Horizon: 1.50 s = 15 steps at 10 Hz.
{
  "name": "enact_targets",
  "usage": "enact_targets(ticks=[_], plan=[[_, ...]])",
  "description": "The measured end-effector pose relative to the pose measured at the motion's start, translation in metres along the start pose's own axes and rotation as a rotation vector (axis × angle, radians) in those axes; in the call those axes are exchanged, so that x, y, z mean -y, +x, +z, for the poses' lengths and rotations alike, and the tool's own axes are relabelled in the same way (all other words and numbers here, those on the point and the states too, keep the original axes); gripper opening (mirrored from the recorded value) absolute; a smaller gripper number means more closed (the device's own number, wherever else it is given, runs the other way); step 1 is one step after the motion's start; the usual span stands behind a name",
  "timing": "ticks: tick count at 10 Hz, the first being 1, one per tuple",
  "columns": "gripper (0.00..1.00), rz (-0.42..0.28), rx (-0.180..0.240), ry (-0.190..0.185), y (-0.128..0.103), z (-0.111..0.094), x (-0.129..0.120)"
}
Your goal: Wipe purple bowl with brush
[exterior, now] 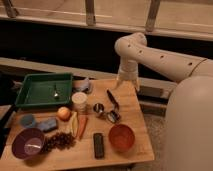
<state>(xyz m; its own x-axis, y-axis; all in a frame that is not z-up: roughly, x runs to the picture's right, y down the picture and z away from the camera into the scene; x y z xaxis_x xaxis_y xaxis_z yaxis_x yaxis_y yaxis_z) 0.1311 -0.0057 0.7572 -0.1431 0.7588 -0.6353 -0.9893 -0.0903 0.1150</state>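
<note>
A wooden table [132,107] stands near, on a grey floor [156,131]. Beyond it, a dark wall [60,42] runs beneath pale window posts [90,12]. The light is warm and dim. The gripper [125,83] hangs over the table's far edge.

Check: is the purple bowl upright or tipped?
Upright: the purple bowl rests rim-up, glossy inside showing. The pincer hangs over the table's far edge, near the brush.

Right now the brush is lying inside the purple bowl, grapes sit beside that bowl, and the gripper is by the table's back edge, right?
Not quite. The camera view shows the brush on the table beside the metal cup, apart from the purple bowl. Grapes do sit beside that bowl, and the gripper is by the table's back edge.
</note>
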Motion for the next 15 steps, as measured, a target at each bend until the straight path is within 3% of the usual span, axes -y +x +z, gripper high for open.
enact_targets(ticks=[11,15], plan=[[0.72,-0.005,0.002,0.002,0.000,0.000,-0.002],[0.72,-0.033,0.066,-0.029,-0.009,-0.002,-0.012]])
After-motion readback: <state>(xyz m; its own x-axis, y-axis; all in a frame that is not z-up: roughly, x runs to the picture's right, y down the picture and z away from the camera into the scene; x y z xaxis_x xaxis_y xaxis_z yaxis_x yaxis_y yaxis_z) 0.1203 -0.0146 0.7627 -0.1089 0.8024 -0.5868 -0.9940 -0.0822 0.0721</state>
